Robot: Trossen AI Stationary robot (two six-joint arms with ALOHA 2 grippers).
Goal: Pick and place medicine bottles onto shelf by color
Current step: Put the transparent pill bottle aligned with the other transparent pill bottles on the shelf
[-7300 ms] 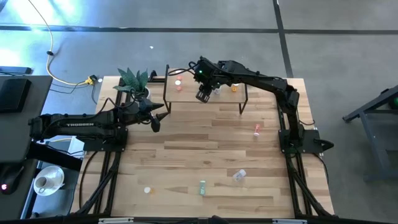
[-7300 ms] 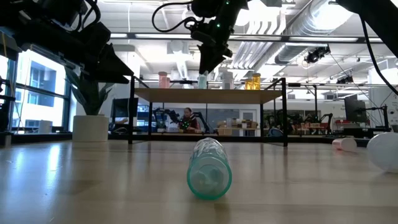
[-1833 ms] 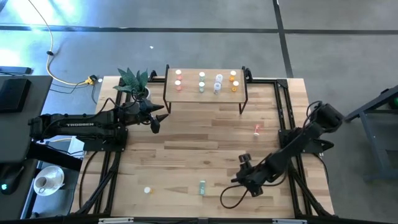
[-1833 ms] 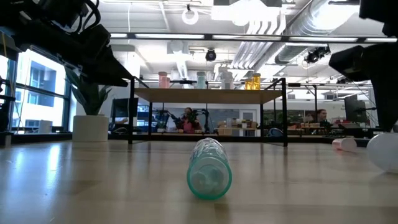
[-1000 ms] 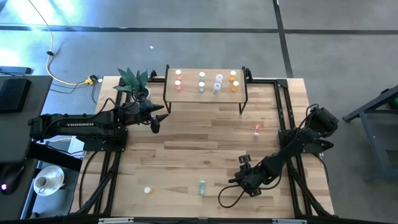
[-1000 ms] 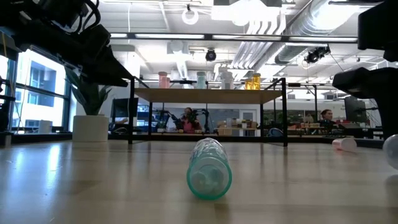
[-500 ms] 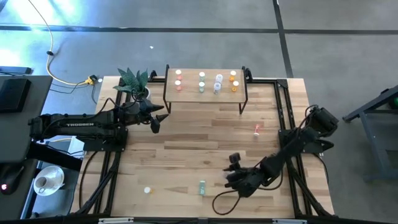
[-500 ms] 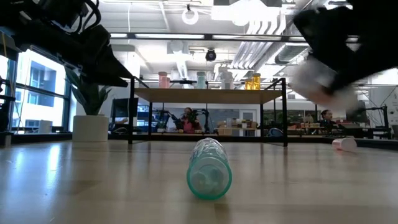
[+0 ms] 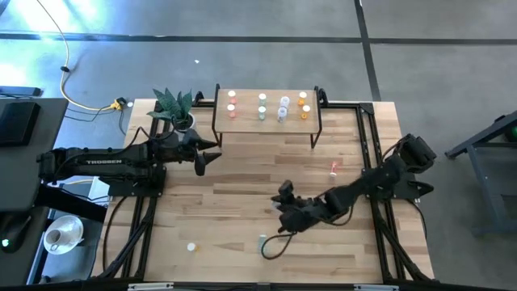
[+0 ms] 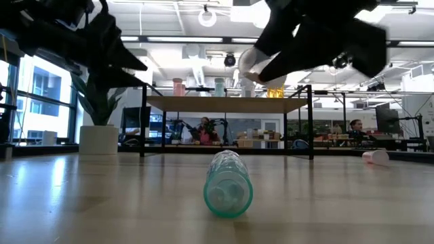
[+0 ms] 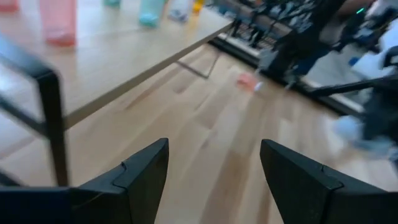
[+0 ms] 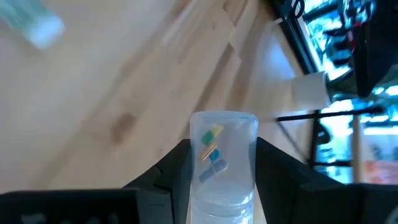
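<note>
Right tool grips the clear bottle mid-body, above mid-table. Looks light, slick, rigid plastic; squeeze the barrel, not the cap. Left tool is released, near the shelf.

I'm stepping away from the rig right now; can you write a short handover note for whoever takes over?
Right pincer: shut on a small clear plastic bottle with capsules inside, carried above mid-table.
Left pincer: open, empty, waiting near the potted plant.
Done: eight bottles stand on the low light-wood shelf, in pink, green, clear and orange columns.
Left: shelve the clear bottle; then the green bottle, pink bottle and white-capped bottle lying on the table.
</note>
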